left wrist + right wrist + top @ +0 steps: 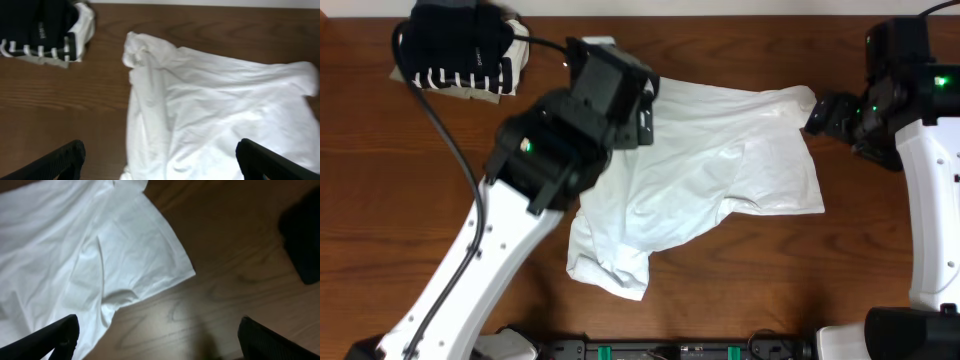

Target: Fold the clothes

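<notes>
A large white T-shirt [710, 170] lies crumpled and partly spread in the middle of the wooden table; no lettering or print shows. It also fills the middle and right of the left wrist view [210, 110] and the left of the right wrist view [75, 245]. A folded pile of black and black-and-white striped garments [455, 50] on a beige one sits at the far left corner, seen too in the left wrist view [40, 30]. My left gripper [160, 160] is open and empty above the shirt's left part. My right gripper [157, 340] is open and empty over bare table by the shirt's right edge.
The left arm [535, 190] crosses the table's left half and hides part of the shirt. The right arm [920, 150] stands along the right edge. A dark object [302, 235] shows at the right of the right wrist view.
</notes>
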Controlling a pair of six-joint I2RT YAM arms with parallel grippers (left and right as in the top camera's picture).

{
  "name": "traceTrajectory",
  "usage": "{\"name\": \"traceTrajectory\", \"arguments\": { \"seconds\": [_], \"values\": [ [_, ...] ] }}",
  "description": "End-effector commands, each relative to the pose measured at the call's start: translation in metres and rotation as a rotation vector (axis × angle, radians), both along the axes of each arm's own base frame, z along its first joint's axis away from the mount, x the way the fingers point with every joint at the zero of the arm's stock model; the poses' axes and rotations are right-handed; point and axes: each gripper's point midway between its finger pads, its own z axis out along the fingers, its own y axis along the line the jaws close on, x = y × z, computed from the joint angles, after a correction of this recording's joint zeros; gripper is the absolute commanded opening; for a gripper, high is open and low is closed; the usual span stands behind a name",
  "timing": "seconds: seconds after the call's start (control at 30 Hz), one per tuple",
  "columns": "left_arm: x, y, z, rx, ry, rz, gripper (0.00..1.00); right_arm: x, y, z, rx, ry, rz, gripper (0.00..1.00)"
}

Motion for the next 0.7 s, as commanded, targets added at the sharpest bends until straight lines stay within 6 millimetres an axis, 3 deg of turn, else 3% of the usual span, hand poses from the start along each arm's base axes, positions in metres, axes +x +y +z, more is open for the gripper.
{"name": "traceTrajectory", "arguments": {
  "seconds": [0.0,0.2,0.4,0.53,0.67],
  "values": [
    [-0.018,0.002,0.007,0.002,-0.034,0.042,0.98,-0.006,0.012,0.004,0.006,0.003,0.051,0.99],
    [-0.055,0.0,0.003,0.027,-0.002,0.071,0.98,-0.02,0.026,0.003,-0.003,0.046,0.099,0.99],
    [-0.09,0.014,0.005,0.106,-0.053,0.155,0.98,-0.036,0.031,0.015,-0.058,0.036,0.123,0.99],
    [-0.12,0.008,-0.012,0.105,-0.019,0.131,0.98,-0.05,0.032,0.014,-0.059,0.044,0.136,0.99],
    [-0.139,0.009,-0.045,0.07,0.029,0.204,0.98,-0.064,0.031,-0.016,-0.054,0.101,0.137,0.99]
  ]
}}
